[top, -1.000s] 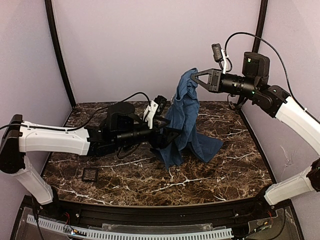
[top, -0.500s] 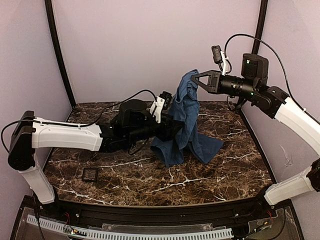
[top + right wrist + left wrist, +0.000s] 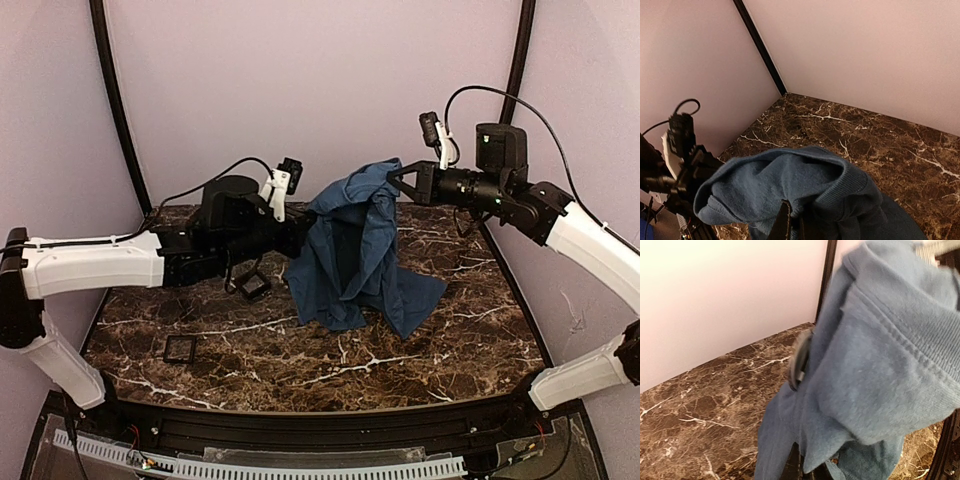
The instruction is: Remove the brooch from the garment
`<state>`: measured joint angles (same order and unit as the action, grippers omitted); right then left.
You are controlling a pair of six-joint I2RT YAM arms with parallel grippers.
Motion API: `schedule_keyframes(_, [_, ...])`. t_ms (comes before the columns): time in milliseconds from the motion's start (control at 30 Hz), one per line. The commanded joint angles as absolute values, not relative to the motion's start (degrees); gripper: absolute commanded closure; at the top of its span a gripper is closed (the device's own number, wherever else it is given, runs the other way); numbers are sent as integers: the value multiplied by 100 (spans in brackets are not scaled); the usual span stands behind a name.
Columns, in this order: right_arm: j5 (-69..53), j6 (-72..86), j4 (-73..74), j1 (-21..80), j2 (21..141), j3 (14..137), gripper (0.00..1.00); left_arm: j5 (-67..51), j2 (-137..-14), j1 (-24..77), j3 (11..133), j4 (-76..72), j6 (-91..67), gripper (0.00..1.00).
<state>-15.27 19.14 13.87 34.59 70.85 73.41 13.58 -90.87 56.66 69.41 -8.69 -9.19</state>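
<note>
The garment (image 3: 350,250) is a blue cloth stretched in the air between both grippers, with its lower end lying on the marble table (image 3: 450,330). My left gripper (image 3: 302,238) is shut on the cloth's left edge; its dark fingers (image 3: 796,465) are mostly buried in folds. My right gripper (image 3: 393,180) holds the ribbed top fold (image 3: 805,185) from the right, its jaws closed on the cloth. In the left wrist view a small grey disc with a pale bit (image 3: 799,360), apparently the brooch, sits on the cloth's edge. The brooch does not show in the top view.
A small black square tray (image 3: 253,285) lies on the table under the left arm. Another black square tray (image 3: 180,348) lies nearer the front left. Pale walls and black corner posts (image 3: 118,100) close in the back and sides.
My left gripper has shut on the cloth and drawn it left and upward, spreading the garment and uncovering a black tray. The right gripper has dropped a little and moved left.
</note>
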Motion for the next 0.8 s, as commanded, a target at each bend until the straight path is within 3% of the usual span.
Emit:
schedule_keyframes(0, [-1335,1751,1588,3604,7103,6895,88,990,-8384,5195,6719,-277,-1002,99])
schedule_keyframes(133, [-1272,1941,1552,3660,7073,6471,44,817,-8400,4967,6747,417,-938,99])
schedule_keyframes(200, [-1231,2047,1506,3676,7041,6138,27,816,-8411,4887,6716,539,-1018,99])
schedule_keyframes(500, [-1025,2539,897,4386,7482,4974,19,793,-8492,4816,6652,541,-1327,99])
schedule_keyframes(767, [310,3209,747,4817,8240,4896,16,826,-8504,4808,6639,594,-1392,99])
